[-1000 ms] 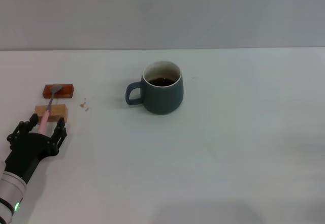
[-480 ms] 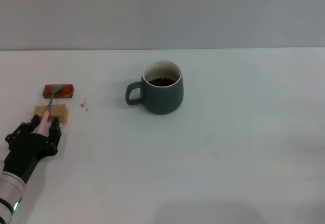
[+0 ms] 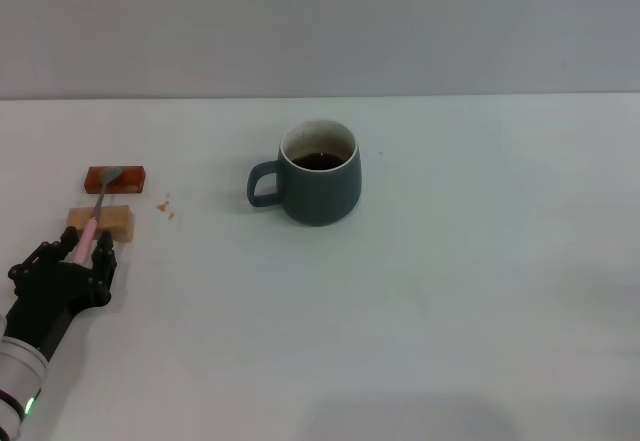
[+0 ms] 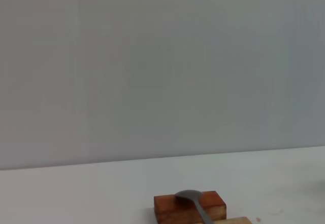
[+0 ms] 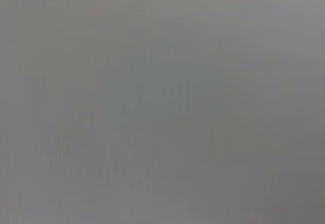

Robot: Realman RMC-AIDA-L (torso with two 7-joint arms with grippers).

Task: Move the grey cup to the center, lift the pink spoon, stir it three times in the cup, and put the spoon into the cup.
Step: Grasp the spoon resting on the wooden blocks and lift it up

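Note:
The grey cup [image 3: 320,186] stands upright near the table's middle, handle toward my left, dark liquid inside. The pink spoon [image 3: 92,226] lies at the far left across two small blocks. Its metal bowl rests on the reddish-brown block and also shows in the left wrist view [image 4: 190,196]. Its pink handle passes over the tan block toward me. My left gripper [image 3: 85,249] is low at the near end of the handle, fingers part open around it. My right gripper is out of view; the right wrist view shows only plain grey.
The reddish-brown block [image 3: 128,177] and the tan block [image 3: 118,221] sit near the table's left edge. A few brown crumbs [image 3: 166,206] lie just right of them. White tabletop spreads around the cup.
My left gripper's fingers, spread wide a second ago, have closed in around the spoon's pink handle. The cup and blocks have not moved.

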